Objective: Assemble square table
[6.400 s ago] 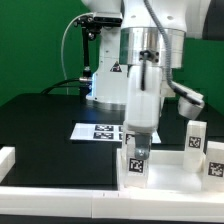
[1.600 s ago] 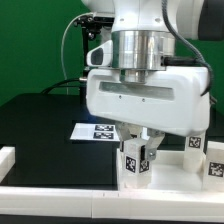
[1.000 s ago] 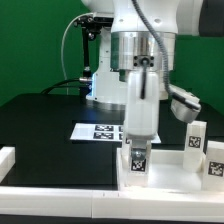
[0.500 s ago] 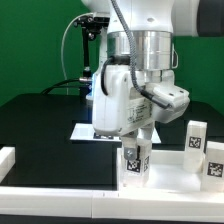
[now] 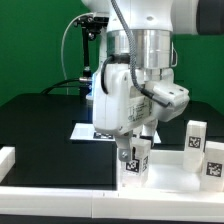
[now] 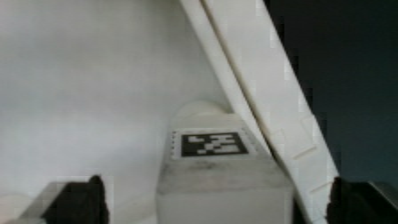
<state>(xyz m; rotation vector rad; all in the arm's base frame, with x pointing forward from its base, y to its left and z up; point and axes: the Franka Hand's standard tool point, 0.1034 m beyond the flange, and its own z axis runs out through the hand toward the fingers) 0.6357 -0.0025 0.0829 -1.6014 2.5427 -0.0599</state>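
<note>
The white square table top (image 5: 172, 174) lies at the front of the exterior view's right, and its rim (image 6: 249, 90) runs across the wrist view. One tagged leg (image 5: 134, 163) stands upright on the top's near-left corner. My gripper (image 5: 134, 148) hangs straight over this leg. In the wrist view the leg (image 6: 217, 165) stands between my two dark fingertips (image 6: 75, 203), with a gap on each side, so my gripper (image 6: 217, 203) is open. Two more tagged legs (image 5: 195, 135) (image 5: 215, 160) stand at the exterior view's right.
The marker board (image 5: 96, 131) lies on the black table behind the leg. A long white rail (image 5: 60, 196) runs along the front edge, with a white block (image 5: 5, 157) at the exterior view's left. The arm's base and cables stand at the back.
The wrist has turned back and forth about the upright leg. Since one second ago it has swung round to a new angle. In the last half second my gripper has been opening.
</note>
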